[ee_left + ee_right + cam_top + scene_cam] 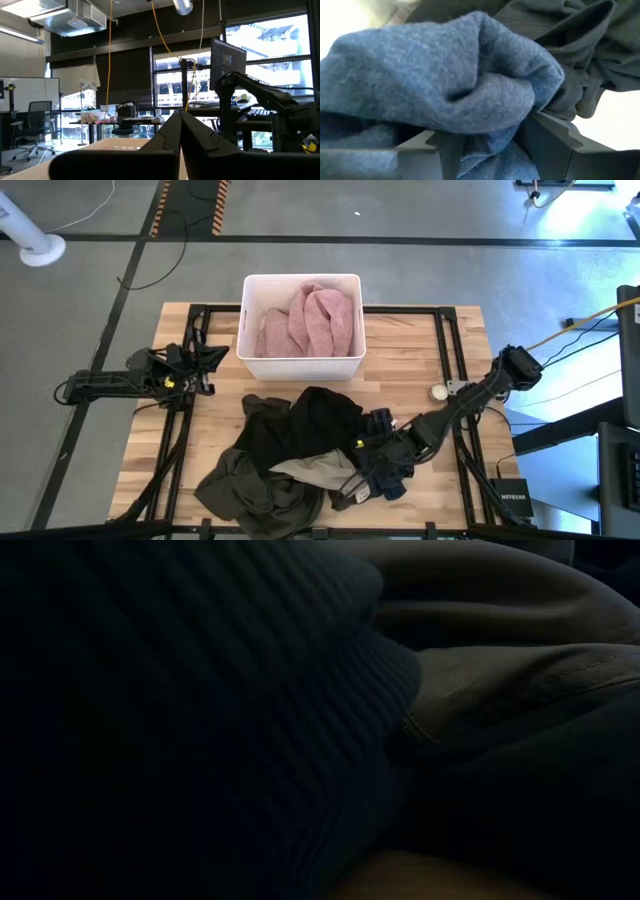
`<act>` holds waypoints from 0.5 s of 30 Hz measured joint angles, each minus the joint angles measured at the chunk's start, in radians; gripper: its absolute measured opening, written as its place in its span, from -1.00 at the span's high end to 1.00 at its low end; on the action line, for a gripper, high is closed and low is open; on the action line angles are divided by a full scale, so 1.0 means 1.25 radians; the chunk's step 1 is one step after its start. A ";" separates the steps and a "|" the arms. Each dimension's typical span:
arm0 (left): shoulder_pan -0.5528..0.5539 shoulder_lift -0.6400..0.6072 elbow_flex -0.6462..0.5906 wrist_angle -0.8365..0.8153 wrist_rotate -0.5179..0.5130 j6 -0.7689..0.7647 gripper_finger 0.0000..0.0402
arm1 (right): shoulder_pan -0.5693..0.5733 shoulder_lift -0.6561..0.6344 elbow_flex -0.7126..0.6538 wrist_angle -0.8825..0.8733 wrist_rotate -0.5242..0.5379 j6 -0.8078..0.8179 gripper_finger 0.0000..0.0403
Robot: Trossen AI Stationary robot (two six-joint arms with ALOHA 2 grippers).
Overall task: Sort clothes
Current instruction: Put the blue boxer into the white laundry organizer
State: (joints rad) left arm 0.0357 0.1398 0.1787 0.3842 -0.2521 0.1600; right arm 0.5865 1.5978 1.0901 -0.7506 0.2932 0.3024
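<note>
A: While the right gripper (385, 452) is buried in the pile at about five o'clock on the table (420, 345), what does it have?

B: Its fingers are part open around a fold of the navy garment (445, 85), the cloth bunched between them in the right wrist view. From above, that navy piece sits at the pile's three o'clock edge, touching the black garment (315, 420).

A: How should the lift go?

B: I'd say slowly and straight up, so the navy piece peels off alone. The dark olive-green garment (250, 485) and the beige-khaki one (315, 470) lie tangled right beside it and could come along. If they drag, a small shake or a pause would help, I think.

A: And the left gripper (205, 360)?

B: Parked at nine o'clock, off the pile. Its fingers meet at a point in its own wrist view, so closed on nothing.

A: Farther back, the bin?

B: The white bin (248, 320) stands at twelve o'clock, just behind the pile. Inside lies the pale pink garment (310, 320), folded in ridges, filling most of it. Nothing else shows in there
</note>
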 joint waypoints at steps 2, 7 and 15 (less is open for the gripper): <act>0.000 0.000 0.000 0.000 0.000 -0.004 1.00 | 0.002 0.000 0.003 -0.001 -0.003 -0.003 -0.02; 0.000 0.000 0.000 -0.001 0.000 -0.007 1.00 | 0.002 0.001 0.006 0.018 -0.022 0.003 -0.02; 0.000 0.000 0.000 -0.002 0.000 -0.022 1.00 | -0.019 0.056 0.006 0.054 -0.074 0.006 -0.02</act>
State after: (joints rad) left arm 0.0357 0.1398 0.1787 0.3813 -0.2520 0.1329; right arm 0.5622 1.6680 1.0977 -0.6836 0.2004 0.3094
